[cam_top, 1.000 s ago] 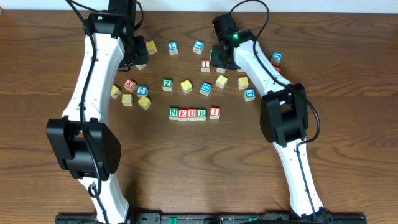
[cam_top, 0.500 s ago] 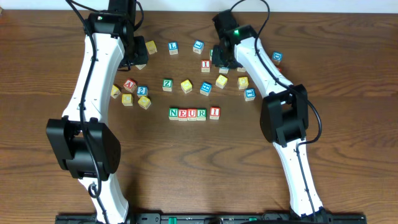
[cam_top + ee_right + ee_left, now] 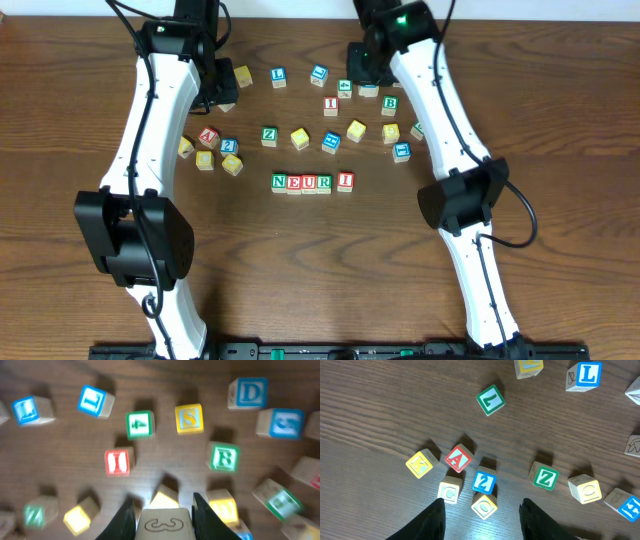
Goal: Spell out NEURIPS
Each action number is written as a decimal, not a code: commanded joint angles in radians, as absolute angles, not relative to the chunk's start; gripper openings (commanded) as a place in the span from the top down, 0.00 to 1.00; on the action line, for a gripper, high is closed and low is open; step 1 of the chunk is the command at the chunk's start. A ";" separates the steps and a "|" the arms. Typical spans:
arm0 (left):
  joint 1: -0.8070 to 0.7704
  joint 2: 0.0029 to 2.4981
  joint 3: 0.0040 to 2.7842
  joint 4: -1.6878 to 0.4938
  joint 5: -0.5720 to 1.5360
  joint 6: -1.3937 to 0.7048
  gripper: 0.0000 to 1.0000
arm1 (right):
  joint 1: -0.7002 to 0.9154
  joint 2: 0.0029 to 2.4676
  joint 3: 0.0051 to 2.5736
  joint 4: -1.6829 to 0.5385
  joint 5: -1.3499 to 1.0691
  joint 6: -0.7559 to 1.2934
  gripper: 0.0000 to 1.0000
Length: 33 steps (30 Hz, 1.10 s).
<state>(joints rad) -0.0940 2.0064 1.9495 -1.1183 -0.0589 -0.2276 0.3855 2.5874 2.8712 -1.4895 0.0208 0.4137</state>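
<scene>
White arms (image 3: 150, 110) — black joints (image 3: 135, 235), black cables (image 3: 531, 222).

Overhead looks straight down on the whole surface (image 3: 560, 120); both wrist views hang closer over its twelve-o'clock part.

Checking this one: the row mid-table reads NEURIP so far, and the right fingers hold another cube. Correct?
Not quite. The overhead view shows the row reading only NEURI, five cubes, no P yet. The right fingers do hold another cube, seen from the right wrist.
</scene>
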 commanded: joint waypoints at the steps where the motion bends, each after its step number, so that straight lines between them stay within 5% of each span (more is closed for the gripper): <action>1: -0.088 1.971 1.974 -1.121 -0.072 -0.214 0.53 | 0.385 2.590 3.029 -1.581 0.008 0.359 0.93; 17: -0.088 1.971 1.974 -1.121 -0.072 -0.214 0.53 | 0.388 2.214 3.093 -1.699 -0.089 0.243 0.94; 26: -0.088 1.971 1.974 -1.121 -0.072 -0.214 0.53 | 0.387 1.905 2.660 -1.698 -0.047 0.231 0.96; 33: -0.088 1.971 1.974 -1.121 -0.072 -0.214 0.53 | 0.390 1.898 2.309 -1.652 -0.025 0.254 0.97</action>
